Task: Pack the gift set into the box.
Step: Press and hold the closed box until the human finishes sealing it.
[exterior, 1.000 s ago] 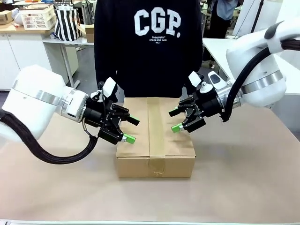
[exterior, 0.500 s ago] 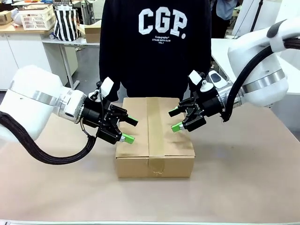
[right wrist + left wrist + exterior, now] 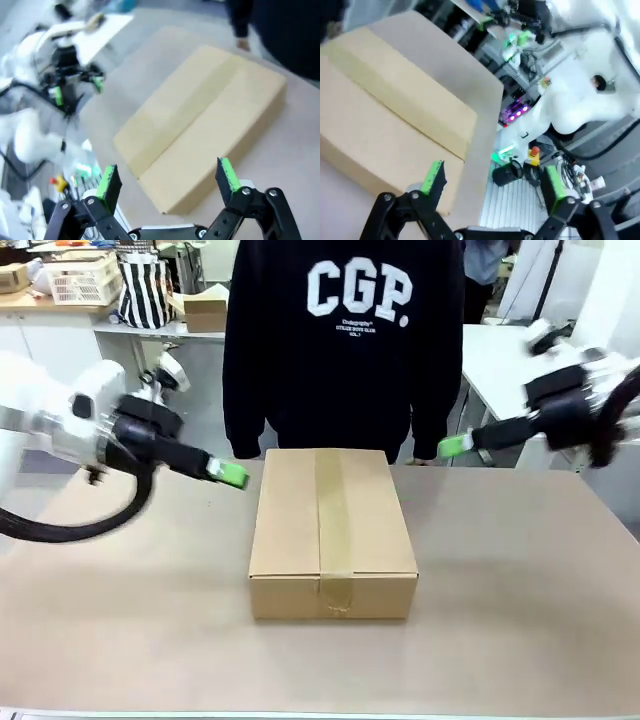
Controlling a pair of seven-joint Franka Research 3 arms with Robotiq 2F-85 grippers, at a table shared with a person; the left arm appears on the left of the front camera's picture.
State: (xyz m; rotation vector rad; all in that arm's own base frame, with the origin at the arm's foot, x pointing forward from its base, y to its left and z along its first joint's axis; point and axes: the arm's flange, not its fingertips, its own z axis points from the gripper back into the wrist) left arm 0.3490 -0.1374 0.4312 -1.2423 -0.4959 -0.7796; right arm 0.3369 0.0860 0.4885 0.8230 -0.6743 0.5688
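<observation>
Box [image 3: 333,530] taped shut on table [image 3: 520,620], both grippers' jaws wide, empty.

Big white "CGP." across the person's black sweatshirt [image 3: 345,340], smaller print beneath it too tiny to read

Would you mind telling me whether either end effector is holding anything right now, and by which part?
Nothing is held. The left end effector and right end effector are both open and apart from the closed box.
</observation>
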